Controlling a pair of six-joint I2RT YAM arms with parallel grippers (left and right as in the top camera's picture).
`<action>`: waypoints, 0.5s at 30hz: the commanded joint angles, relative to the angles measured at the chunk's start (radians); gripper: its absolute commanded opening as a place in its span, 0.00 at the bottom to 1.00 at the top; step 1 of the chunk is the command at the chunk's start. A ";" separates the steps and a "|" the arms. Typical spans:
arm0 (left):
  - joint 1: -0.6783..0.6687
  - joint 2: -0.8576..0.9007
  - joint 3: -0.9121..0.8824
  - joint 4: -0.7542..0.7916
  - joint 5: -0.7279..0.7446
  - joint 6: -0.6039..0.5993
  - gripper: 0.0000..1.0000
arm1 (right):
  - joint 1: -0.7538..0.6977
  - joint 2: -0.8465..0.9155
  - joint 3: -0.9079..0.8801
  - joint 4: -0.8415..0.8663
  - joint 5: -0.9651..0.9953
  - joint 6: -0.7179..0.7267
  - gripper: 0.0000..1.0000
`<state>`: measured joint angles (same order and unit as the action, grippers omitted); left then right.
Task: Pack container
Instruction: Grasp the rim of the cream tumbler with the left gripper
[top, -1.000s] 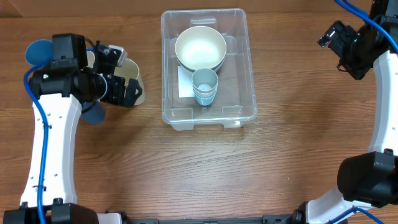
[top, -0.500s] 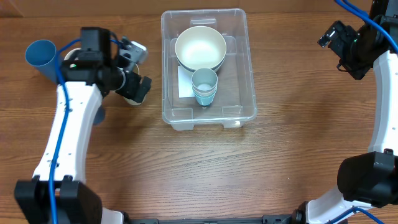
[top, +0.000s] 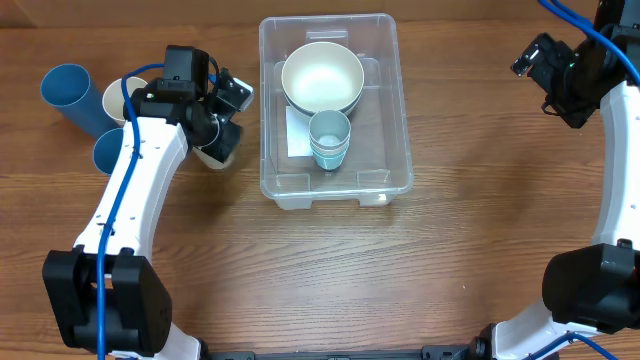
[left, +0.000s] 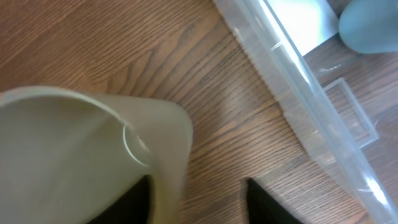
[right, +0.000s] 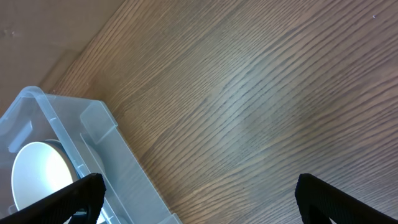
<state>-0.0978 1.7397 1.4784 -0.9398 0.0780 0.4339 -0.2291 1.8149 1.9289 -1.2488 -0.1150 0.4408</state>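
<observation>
The clear container (top: 392, 120) stands at the back middle of the table. It holds a cream bowl (top: 322, 78) and stacked pale blue cups (top: 330, 138). Just left of it, my left gripper (top: 228, 118) hangs over a cream cup (top: 214, 156). In the left wrist view this cup (left: 74, 149) fills the left half. The left gripper (left: 199, 186) straddles its wall, one finger inside and the other over bare wood, with a gap still showing. The container's wall (left: 292, 68) runs past on the right. My right gripper (top: 545, 70) is open and empty, high at the far right (right: 199, 199).
At the far left lie a blue cup on its side (top: 65, 85), a cream cup (top: 118, 97) and another blue cup (top: 108, 150). The container's corner (right: 81, 137) and the bowl inside it (right: 34, 174) show in the right wrist view.
My left arm has swung right toward the container, uncovering the cups at the far left. Its jaws have narrowed around the cream cup's wall. The right arm has not moved.
</observation>
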 joint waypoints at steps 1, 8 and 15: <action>-0.003 0.003 0.023 0.016 -0.005 -0.023 0.11 | -0.002 -0.014 0.022 0.005 0.008 0.002 1.00; -0.008 0.003 0.049 0.019 -0.007 -0.167 0.04 | -0.002 -0.014 0.022 0.005 0.009 0.002 1.00; -0.043 -0.002 0.442 -0.226 0.003 -0.247 0.04 | -0.002 -0.014 0.022 0.005 0.009 0.002 1.00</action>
<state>-0.1299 1.7546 1.7470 -1.1164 0.0704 0.2447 -0.2295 1.8149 1.9289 -1.2495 -0.1146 0.4408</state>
